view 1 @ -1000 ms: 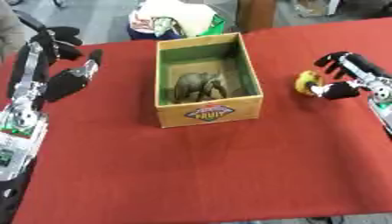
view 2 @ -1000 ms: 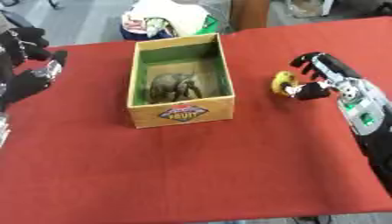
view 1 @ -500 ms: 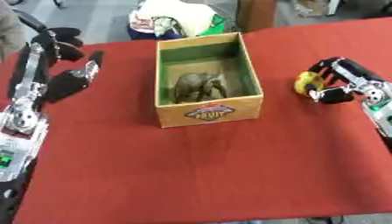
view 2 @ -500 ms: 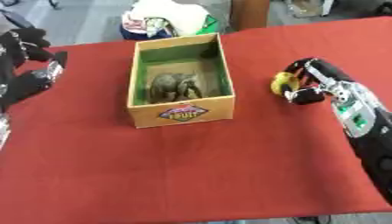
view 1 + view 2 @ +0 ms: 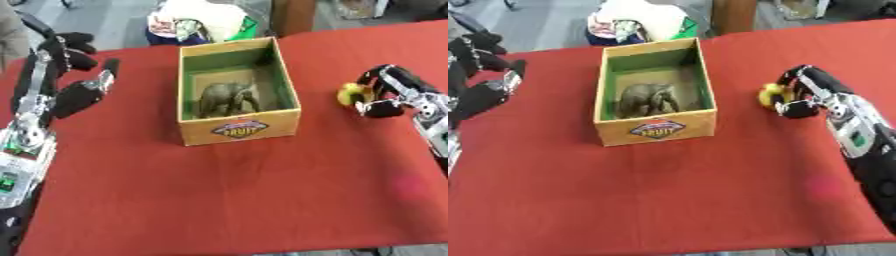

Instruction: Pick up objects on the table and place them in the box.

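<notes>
yellow object point(image 5: 349, 93), between right hand point(image 5: 389, 95) fingers point(image 5: 378, 80)

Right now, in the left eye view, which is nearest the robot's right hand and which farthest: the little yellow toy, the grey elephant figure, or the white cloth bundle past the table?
1. Small yellow toy, right beside the right hand.
2. Grey elephant figure, inside the cardboard box at centre.
3. White cloth bundle, beyond the table's far edge.
</notes>
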{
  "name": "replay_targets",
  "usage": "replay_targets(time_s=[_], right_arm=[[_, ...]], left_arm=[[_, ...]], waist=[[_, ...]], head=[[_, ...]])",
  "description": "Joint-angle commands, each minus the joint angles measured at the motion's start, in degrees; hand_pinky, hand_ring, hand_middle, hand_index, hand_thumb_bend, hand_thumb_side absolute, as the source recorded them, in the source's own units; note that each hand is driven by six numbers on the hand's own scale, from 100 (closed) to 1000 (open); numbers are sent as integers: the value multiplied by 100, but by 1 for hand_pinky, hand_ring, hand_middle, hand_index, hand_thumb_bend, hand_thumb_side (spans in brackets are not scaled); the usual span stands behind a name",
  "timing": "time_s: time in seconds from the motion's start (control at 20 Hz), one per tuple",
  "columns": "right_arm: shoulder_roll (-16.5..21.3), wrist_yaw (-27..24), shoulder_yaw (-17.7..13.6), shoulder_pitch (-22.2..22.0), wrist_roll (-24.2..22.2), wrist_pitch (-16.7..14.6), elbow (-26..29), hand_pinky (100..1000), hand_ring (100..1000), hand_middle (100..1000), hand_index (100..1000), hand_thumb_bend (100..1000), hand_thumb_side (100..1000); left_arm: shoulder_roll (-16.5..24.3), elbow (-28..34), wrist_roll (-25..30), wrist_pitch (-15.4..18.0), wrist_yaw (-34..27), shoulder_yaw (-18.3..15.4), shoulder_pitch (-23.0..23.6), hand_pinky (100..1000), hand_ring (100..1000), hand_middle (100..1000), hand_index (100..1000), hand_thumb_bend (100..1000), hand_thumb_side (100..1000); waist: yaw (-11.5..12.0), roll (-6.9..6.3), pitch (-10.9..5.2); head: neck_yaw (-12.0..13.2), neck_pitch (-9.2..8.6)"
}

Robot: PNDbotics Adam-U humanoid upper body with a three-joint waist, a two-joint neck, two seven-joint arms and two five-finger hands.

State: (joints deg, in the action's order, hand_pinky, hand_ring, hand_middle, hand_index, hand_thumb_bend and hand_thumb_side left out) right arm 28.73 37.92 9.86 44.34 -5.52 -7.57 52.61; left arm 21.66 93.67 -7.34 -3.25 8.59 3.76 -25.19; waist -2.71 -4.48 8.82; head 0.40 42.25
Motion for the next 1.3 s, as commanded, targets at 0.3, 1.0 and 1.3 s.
replay_targets(time_s=[0.3, 1.0, 1.3], right_arm=[[473, -594, -27, 347, 68, 71, 1098, 512, 491, 310, 380, 100, 100], [-113, -328, 228, 1155, -527, -284, 764, 534, 505, 340, 413, 100, 100], [-553, -59, 90, 1254, -432, -321, 264, 529, 505, 355, 435, 100, 100]], left_arm=[[130, 74, 10, 33, -35, -34, -15, 660, 583, 582, 747, 373, 196], [-61, 196, 215, 100, -53, 156, -181, 660, 594, 587, 746, 373, 196], [-197, 250, 291, 116, -83, 228, -214, 659, 594, 586, 746, 375, 197]], waist=[[-3, 47, -93], [426, 112, -118], [686, 66, -79]], head=[[27, -18], [-268, -80], [-441, -104]])
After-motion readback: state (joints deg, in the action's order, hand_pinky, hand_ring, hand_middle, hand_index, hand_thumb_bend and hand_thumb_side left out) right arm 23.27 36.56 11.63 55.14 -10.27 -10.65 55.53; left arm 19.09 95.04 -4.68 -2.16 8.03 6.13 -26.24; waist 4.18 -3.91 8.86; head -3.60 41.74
